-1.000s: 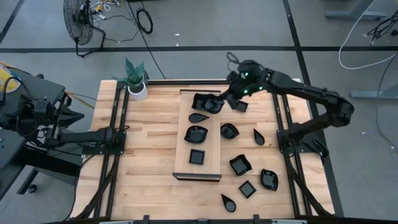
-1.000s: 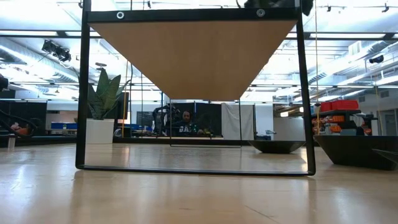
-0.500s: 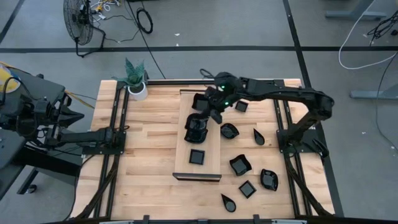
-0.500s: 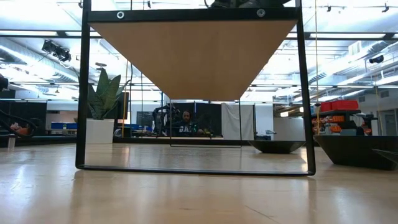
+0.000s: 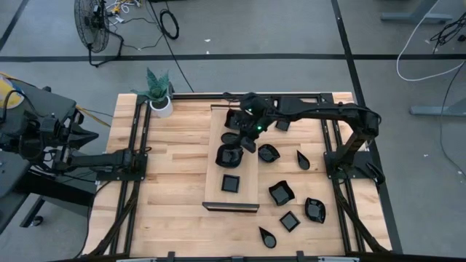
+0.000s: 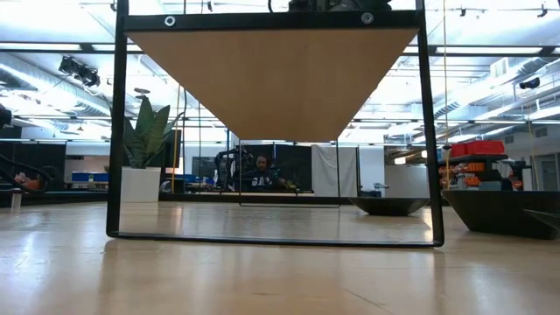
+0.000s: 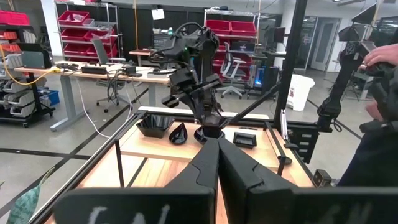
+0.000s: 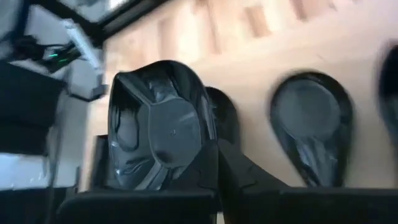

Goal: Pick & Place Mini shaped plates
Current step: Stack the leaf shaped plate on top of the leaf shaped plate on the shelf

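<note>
Carried from upper right toward frame centre over the long pale wooden board (image 5: 231, 156): glossy black wavy-rimmed mini plate (image 8: 158, 134), pinched in right tool (image 5: 247, 140). Now above the board's dishes, near release. Left tool (image 7: 217, 149) pressed together, parked at left.

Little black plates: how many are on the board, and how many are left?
About four plates lie on the wooden board. The right gripper holds a wavy plate over it, not set down yet. Seven more wait on the table, like this square. The left gripper waits aside, shut.
</note>
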You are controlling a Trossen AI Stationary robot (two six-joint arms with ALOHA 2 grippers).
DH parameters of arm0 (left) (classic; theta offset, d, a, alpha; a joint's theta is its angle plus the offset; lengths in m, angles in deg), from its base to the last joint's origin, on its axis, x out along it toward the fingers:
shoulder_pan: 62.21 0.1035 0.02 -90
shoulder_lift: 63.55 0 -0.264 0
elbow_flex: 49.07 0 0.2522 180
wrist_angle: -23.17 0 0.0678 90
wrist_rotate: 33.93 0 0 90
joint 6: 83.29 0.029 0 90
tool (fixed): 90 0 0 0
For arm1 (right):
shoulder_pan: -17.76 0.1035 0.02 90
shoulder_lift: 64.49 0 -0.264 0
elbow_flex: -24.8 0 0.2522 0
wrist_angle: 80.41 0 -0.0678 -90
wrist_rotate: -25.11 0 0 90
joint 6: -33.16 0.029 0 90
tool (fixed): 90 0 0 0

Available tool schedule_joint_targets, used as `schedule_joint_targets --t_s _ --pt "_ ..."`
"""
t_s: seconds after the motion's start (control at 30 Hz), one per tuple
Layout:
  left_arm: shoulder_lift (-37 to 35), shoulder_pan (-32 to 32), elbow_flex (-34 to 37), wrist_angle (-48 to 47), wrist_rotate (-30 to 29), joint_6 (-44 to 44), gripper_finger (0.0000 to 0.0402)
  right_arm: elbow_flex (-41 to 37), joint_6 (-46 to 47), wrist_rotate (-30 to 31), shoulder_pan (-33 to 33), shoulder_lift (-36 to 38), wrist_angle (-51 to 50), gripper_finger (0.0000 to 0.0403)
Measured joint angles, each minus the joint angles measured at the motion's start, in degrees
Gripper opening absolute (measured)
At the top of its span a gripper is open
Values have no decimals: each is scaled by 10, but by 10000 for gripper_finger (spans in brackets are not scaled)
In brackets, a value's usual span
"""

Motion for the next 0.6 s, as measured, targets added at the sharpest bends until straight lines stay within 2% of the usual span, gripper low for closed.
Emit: schedule_joint_targets --t_s 0.07,0.6 --pt "0 0 0 0 0 0 14 0 16 22 2 0 -12 0" --pt "0 0 0 0 0 0 14 0 55 59 15 0 -32 0"
